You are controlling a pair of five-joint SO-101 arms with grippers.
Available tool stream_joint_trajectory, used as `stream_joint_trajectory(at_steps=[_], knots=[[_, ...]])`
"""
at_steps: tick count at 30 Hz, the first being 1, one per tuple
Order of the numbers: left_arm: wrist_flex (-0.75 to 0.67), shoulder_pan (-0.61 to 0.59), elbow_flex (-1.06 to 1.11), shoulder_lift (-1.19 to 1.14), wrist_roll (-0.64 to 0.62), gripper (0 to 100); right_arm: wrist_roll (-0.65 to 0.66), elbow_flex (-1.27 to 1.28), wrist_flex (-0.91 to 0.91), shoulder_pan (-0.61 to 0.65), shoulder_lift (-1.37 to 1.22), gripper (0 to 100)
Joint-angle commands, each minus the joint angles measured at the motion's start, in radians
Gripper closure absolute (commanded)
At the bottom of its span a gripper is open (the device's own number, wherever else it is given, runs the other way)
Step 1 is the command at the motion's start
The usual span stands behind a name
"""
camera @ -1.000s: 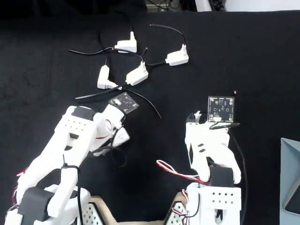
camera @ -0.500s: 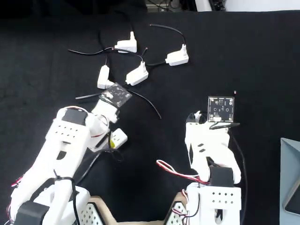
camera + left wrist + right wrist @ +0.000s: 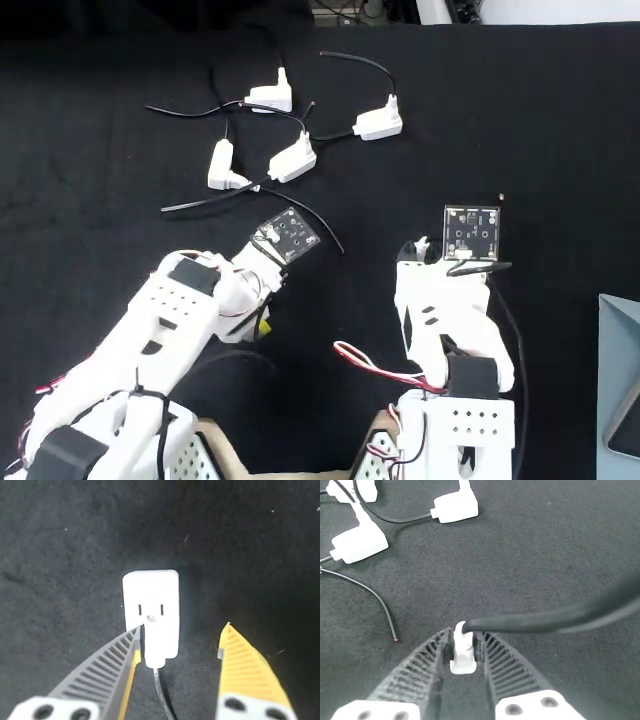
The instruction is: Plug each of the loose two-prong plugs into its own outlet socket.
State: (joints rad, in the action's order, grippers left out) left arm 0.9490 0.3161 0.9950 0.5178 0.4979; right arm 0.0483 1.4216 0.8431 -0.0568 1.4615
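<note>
Just ahead of the open left hand (image 3: 182, 627), a white socket (image 3: 151, 611) lies slots-up on the desk (image 3: 60, 540), long axis running away, cord end nearest. The right hand (image 3: 465, 636) clamps a white plug (image 3: 462, 659).

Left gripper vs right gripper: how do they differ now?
Left gripper is open; right gripper is shut. Left holds nothing, facing a white socket on the cloth; right clamps a small white plug with a black cable. Left shows a yellow finger; right's are both grey. Both have ribbed fingers.
</note>
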Motion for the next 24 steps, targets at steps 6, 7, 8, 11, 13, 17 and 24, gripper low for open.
stream_joint_trajectory(at_steps=[6,7,8,11,13,17,24], knots=[[-0.038,-0.048,-0.145,-0.269,-0.012,77,0.006,-0.005,-0.018,-0.003,0.015,98.6],[-0.021,-0.064,-0.182,-0.307,-0.012,78,0.006,-0.005,-0.017,-0.003,0.015,98.6],[-0.002,-0.074,-0.214,-0.334,-0.012,79,0.006,-0.005,-0.017,-0.003,0.015,98.6],[0.029,-0.084,-0.265,-0.358,-0.029,83,0.006,-0.005,-0.017,-0.003,0.015,98.6],[0.028,-0.084,-0.275,-0.358,-0.060,85,0.006,-0.005,-0.017,-0.003,0.015,98.6],[0.032,-0.085,-0.286,-0.358,-0.068,86,0.006,-0.005,-0.017,-0.003,0.015,98.6],[0.044,-0.122,-0.291,-0.358,-0.127,75,0.006,-0.005,-0.017,-0.003,0.015,98.6]])
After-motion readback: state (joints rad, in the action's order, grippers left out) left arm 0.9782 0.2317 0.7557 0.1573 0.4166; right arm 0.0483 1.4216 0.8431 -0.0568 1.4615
